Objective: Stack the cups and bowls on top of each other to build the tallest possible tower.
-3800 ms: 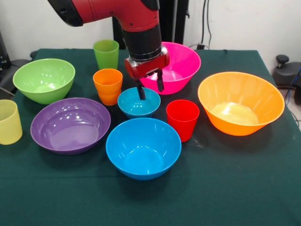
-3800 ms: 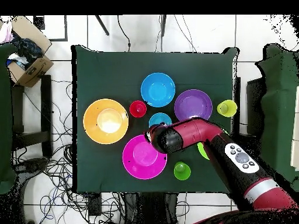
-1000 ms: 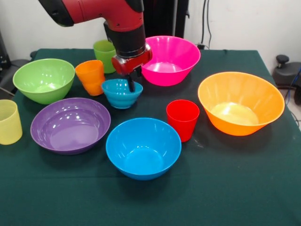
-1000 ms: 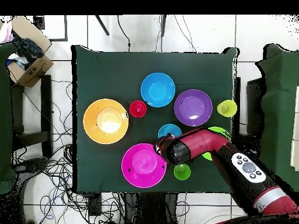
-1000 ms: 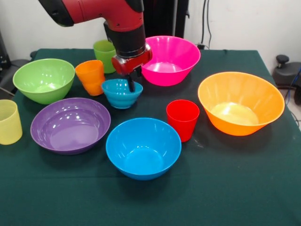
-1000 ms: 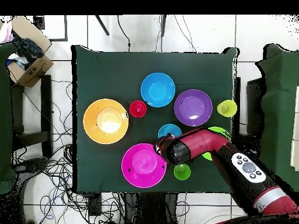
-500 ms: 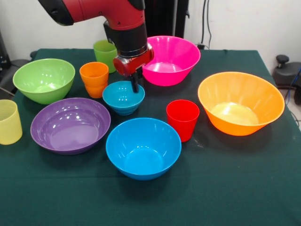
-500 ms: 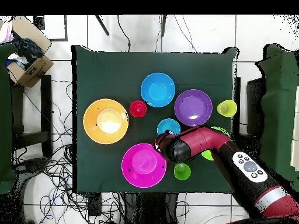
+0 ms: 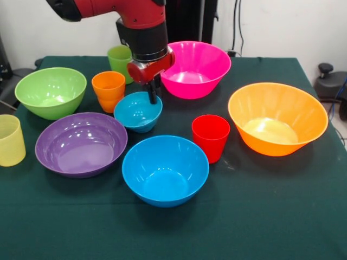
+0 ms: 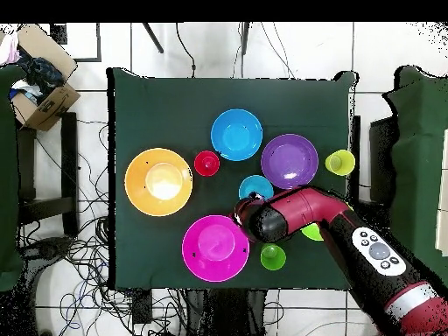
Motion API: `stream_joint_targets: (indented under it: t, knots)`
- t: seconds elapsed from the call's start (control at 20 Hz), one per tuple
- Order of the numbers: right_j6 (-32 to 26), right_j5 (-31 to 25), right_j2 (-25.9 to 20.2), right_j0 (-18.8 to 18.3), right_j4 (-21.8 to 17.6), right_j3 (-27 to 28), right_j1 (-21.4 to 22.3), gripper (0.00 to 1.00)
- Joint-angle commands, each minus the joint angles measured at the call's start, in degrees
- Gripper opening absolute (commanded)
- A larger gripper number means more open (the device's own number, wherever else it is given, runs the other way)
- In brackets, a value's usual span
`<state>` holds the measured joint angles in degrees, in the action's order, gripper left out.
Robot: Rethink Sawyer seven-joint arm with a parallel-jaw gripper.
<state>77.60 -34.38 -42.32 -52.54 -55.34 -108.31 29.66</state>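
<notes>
nearest to us in the front view sits the large blue bowl (image 9: 165, 170), upright on the green tablecloth (image 9: 271, 216). just behind it to the right we have the red cup (image 9: 210, 137), and left of it the purple bowl (image 9: 81, 144), with the pale yellow cup (image 9: 11, 140) out at the left edge. to the right stands the orange bowl (image 9: 278, 118), well apart from the rest.

moving back, here's the action: the small blue bowl (image 9: 137, 111) is tilted, its far rim raised, and we see the gripper (image 9: 152, 93) clamped on that rim, one finger dipping inside the bowl. whether the bowl's base touches the cloth, we cannot tell. the orange cup (image 9: 108, 91) stands just beside it on the left, and the lime green bowl (image 9: 50, 92) sits further left.

at the back, the pink bowl (image 9: 195, 69) rests behind the gripper to the right, and the green cup (image 9: 120, 60) peeks out behind the red arm (image 9: 130, 16).

from overhead, the small blue bowl (image 10: 255, 187) lies between the purple bowl (image 10: 289, 161) and the pink bowl (image 10: 215, 248). no tower so far: every piece stands on its own.
</notes>
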Motion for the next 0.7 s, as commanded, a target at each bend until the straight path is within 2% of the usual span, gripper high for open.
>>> stream_joint_targets:
  t: [0.05, 0.4, 0.7]
  knots:
    - [-22.02, -8.06, -3.01, -0.05, -1.27, -1.14, 2.43, 0.00]
    - [-21.87, -9.34, -5.15, 0.19, -1.12, -2.40, 4.63, 0.00]
    - [-21.11, -9.72, -6.31, -1.50, -0.09, -4.92, 6.39, 0.00]
